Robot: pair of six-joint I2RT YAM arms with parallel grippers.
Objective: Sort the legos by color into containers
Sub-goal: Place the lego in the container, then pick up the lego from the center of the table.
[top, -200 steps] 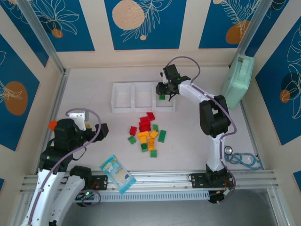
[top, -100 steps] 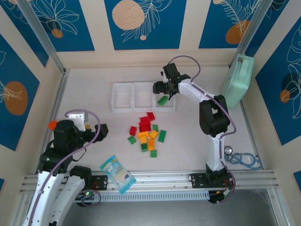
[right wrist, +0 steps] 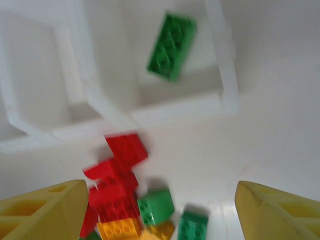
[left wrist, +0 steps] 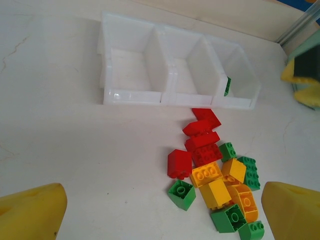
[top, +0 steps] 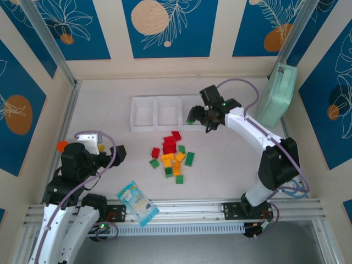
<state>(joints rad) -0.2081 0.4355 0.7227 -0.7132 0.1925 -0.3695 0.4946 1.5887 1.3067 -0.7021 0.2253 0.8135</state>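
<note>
Green brick [right wrist: 171,46]: long one, lies flat in the right-end compartment of the tray, skewed to the walls. Rt wrist view is blurred, so studs can't be counted. From L wrist cam just a green sliver of it shows behind the front wall.
Tray [top: 155,130]: white, shallow, 3 oblong compartments in a row, on far half of table, long side toward the arms.
Loose legos [top: 171,157]: one tight pile on the table, just in front of tray's mid & right compartments. Nearest red brick sits just beside the front wall; can't tell if touching.
Pile colours: reds [left wrist: 202,140] on the tray side; yellows/orange [left wrist: 207,173] in the middle & near side; greens [left wrist: 181,194] round the edges, mostly near & right.
Rt gripper [top: 202,116]: over right end of tray, approx above its front-right part. Rt fingers [right wrist: 45,210] spread wide, nothing betw them: released, empty.
L gripper [top: 118,153]: at near-left of table, well apart from pile & tray, aimed toward them. L fingers [left wrist: 30,212] far apart at the two bottom corners of its cam, nothing betw them: released, empty.
Snack packet [top: 137,202]: blue & white, flat at near edge of table, betw the two arm bases, closer to L one.
Case [top: 278,94]: mint-green, leans against far-right wall, apart from tray.
Table [top: 104,115]: pale off-white top.
</note>
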